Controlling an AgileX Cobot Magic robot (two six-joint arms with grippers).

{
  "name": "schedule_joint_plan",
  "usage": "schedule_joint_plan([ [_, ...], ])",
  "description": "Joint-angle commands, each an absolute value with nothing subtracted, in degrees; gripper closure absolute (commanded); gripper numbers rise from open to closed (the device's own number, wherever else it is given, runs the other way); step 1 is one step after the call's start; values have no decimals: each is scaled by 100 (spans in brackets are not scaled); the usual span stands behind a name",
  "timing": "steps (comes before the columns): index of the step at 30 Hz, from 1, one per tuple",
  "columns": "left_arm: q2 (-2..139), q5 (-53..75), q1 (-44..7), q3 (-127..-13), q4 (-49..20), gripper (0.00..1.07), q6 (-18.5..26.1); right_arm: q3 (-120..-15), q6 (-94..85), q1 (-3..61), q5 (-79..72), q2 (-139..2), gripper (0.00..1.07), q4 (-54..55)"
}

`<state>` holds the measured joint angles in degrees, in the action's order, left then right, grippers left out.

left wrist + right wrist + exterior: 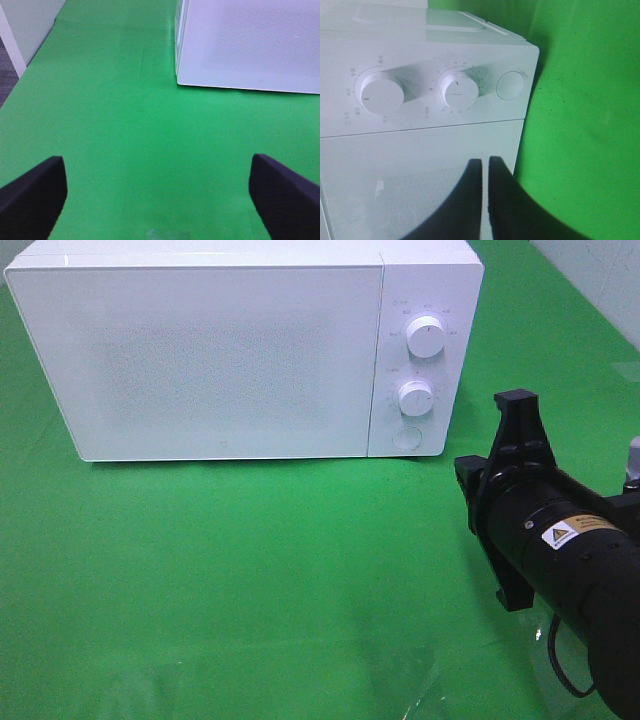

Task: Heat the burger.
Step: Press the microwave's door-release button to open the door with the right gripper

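Though the burger shows in no view, the microwave (200, 350) sits door-closed on the counter (250, 570); left gripper (160, 185) spread wide, empty; right gripper (485, 162) clenched on nothing, facing it.

1. Table (250, 580): covered in plain bright-green cloth, lying flat with a few faint creases.
2. White microwave oven (220, 350): stands directly on the cloth at the far side, upright, door shut, front facing the near edge.
3. Glossy clear patch (405, 680): on the cloth near the front edge; material unclear.
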<state>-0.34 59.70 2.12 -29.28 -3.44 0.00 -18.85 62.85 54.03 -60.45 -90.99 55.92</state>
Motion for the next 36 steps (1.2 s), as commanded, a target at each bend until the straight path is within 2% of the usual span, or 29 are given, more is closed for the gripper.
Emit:
schedule_joint_plan([
  [1,-143,5919,195,-2922,-344,16,0,-1925,6618,5397,-5712,-9099,107,5506],
  [11,-143,5919,195,-2922,-344,16,0,-2023,6675,5380,-5695,-9167,107,5426],
  [23,-143,5919,195,-2922,-344,16,0,-2217,7471,5380,-5718,-9941,107,5271],
  [27,-143,5919,195,-2922,-344,16,0,-2275,7471,5243,-5672,-9992,107,5145],
  [29,-143,5919,195,-2922,-344,16,0,-2412,7500,4922,-5644,-10078,107,4715],
  [36,-143,5919,195,-2922,-344,16,0,-2722,7500,4515,-5380,-10256,107,4463],
])
